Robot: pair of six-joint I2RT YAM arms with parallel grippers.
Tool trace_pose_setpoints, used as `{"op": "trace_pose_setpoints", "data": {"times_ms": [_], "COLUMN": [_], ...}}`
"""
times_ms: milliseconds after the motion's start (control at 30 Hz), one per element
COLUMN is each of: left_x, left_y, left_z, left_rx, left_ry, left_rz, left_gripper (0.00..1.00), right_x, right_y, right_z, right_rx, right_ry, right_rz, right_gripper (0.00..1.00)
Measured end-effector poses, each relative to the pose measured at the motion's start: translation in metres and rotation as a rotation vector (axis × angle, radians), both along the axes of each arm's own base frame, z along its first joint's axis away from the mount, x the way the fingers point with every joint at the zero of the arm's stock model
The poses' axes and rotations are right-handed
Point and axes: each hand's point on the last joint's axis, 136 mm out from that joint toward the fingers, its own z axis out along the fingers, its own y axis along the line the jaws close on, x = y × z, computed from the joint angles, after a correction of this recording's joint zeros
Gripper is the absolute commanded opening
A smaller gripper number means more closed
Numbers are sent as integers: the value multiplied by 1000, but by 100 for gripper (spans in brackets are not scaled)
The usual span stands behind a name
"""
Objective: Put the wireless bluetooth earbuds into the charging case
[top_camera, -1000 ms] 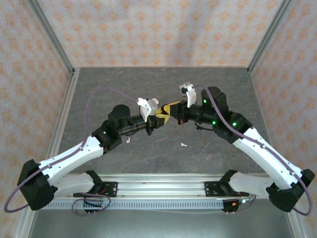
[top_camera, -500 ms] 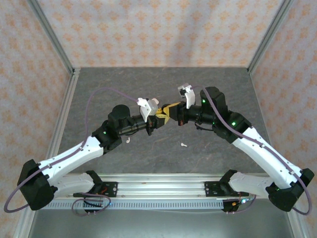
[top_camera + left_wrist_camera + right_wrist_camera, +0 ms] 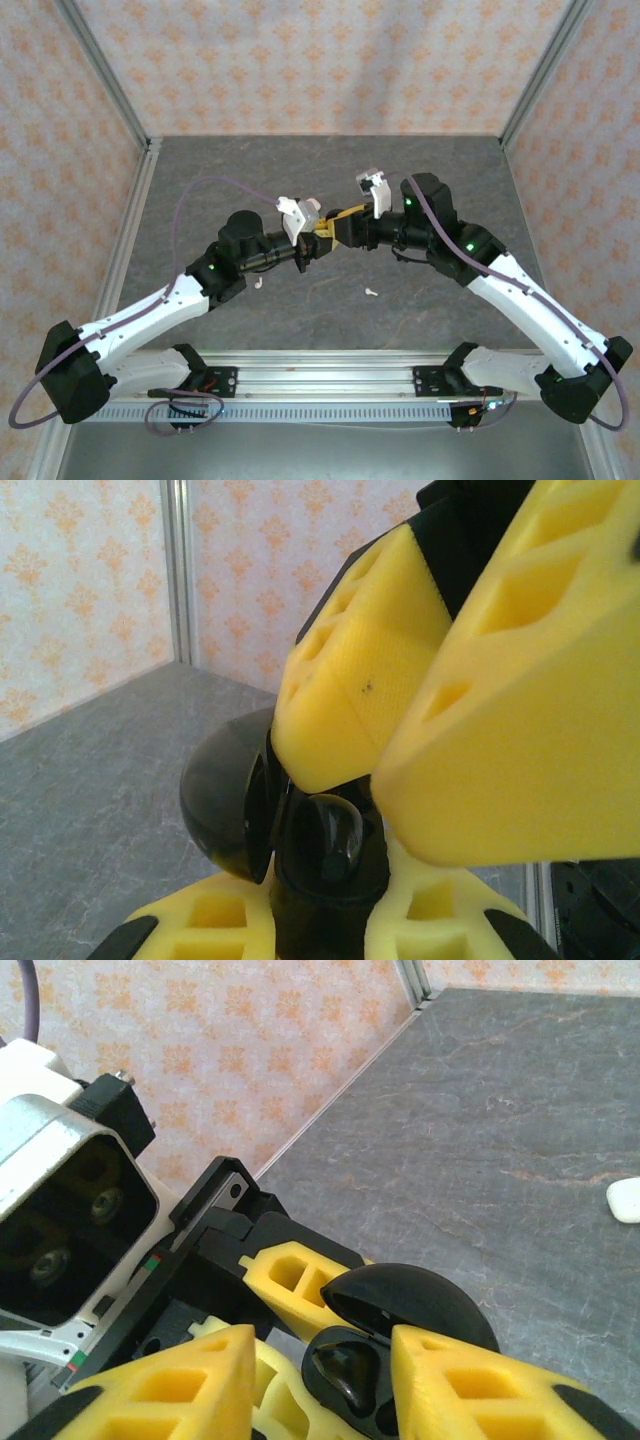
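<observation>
The charging case [image 3: 330, 865] is a black round clamshell with its lid [image 3: 225, 810] swung open and dark wells showing inside. My left gripper [image 3: 320, 915] is shut on its base and holds it above the table centre [image 3: 318, 240]. My right gripper [image 3: 325, 1370] meets it from the right [image 3: 340, 228]. Its yellow fingers [image 3: 360, 680] stand open on either side of the case [image 3: 420, 1305]. Two small white earbuds lie on the table, one [image 3: 371, 293] in front of the grippers, the other [image 3: 258, 284] by the left arm.
The grey slate-patterned floor [image 3: 320, 170] is fenced by metal frame posts and patterned walls. A white object [image 3: 625, 1200] lies on the floor at the right edge of the right wrist view. The arm bases sit on a rail [image 3: 320, 375] at the near edge.
My right gripper's jaws have gone from shut to open beside the case, and its wrist has barely shifted. The left arm holds still.
</observation>
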Motion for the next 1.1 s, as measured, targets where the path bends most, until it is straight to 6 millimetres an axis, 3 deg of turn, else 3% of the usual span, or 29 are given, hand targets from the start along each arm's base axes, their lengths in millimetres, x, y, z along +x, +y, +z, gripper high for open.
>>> {"op": "trace_pose_setpoints", "data": {"times_ms": [167,467,633,867,1100], "left_x": [0,-2,-8,-17,-19], "left_y": [0,2,11,22,23], "left_z": [1,-1,-5,-2,-19], "left_rx": [-6,-11,-6,10,41], "left_ry": [3,2,5,14,50], "left_rz": [1,2,16,30,31], "left_gripper": [0,0,0,0,0], "right_x": [0,4,14,43,61], "right_y": [-2,-17,-36,-72,-108], "right_z": [5,40,35,-19,-109], "right_rx": [-9,8,-47,-169,-314], "right_ry": [24,11,61,284,537], "right_rz": [-22,-113,-239,-451,-597], "right_gripper": [47,39,38,39,39]}}
